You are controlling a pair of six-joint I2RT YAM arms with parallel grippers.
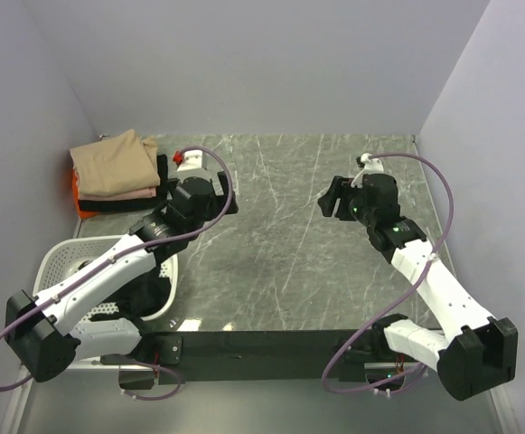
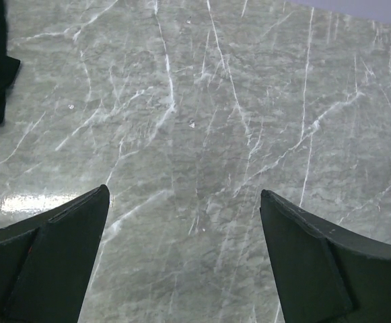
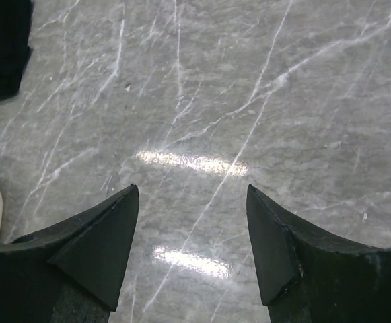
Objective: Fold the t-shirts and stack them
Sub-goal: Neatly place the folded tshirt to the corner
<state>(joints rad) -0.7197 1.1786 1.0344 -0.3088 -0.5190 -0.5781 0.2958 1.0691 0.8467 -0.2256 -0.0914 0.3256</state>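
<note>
Both empty with jaws apart, your left end effector [image 2: 185, 198] sits nearer than the right end effector [image 3: 192, 192] to the stacked t-shirts [image 1: 113, 165], just beside it at about ten o'clock.

Bright, even light from overhead. The polished grey veined-marble tabletop [image 3: 303, 101] returns white glare streaks in both wrist views. Shadows are soft and faint; focus is sharp throughout.
</note>
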